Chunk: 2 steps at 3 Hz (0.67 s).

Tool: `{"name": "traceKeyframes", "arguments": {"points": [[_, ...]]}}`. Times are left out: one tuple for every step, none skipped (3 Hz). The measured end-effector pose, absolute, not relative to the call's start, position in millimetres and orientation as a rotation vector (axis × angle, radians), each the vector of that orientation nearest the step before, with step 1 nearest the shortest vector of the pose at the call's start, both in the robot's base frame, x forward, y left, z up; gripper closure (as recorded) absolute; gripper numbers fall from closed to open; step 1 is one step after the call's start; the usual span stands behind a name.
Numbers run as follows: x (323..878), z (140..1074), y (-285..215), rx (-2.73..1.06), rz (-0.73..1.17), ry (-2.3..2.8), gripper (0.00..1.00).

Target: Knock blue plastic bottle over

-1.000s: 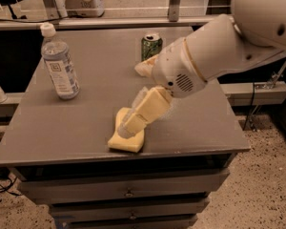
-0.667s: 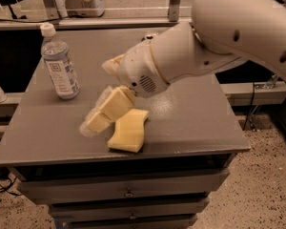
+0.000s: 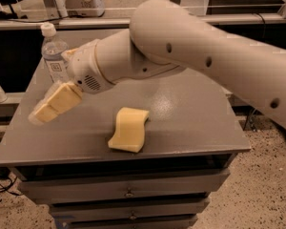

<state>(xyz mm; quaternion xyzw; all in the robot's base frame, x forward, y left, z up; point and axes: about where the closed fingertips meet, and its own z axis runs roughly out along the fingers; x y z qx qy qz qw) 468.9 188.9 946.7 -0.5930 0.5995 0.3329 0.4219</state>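
- Swinging across from above the sponge, the gripper (image 3: pixel 44 112) now sits at the left side of the table, well clear of where it hung a second ago.
- It points down and to the left of the view, its pale yellow tip just inside the table's left edge, low above the grey top.
- The gripper is wide open; nothing shows in its grasp.
- Its white wrist housing (image 3: pixel 88 75) lies just in front of the lower right part of the blue plastic bottle (image 3: pixel 53 56), covering some of it; whether the two touch cannot be told.
- The blue plastic bottle stands upright near the back left corner of the table, white cap on top and pale label facing the camera, in the same spot as before.
- The thick white arm (image 3: pixel 205 61) reaches in from the right of the view and crosses above the back half of the table.
- A yellow sponge (image 3: pixel 128 129) lies on the table (image 3: pixel 190 113) near the front edge, curled up at its back end, apart from the gripper and unmoved.
- Below the top, the table has grey drawers (image 3: pixel 128 193) with small handles.
- The floor (image 3: pixel 257 175) at the right is speckled.
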Motion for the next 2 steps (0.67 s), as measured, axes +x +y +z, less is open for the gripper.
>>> {"name": "traceKeyframes", "arguments": {"points": [[499.9, 932.0, 199.4, -1.456, 0.749, 1.517, 0.00], [525.2, 920.0, 195.9, -1.433, 0.681, 1.537, 0.00]]}}
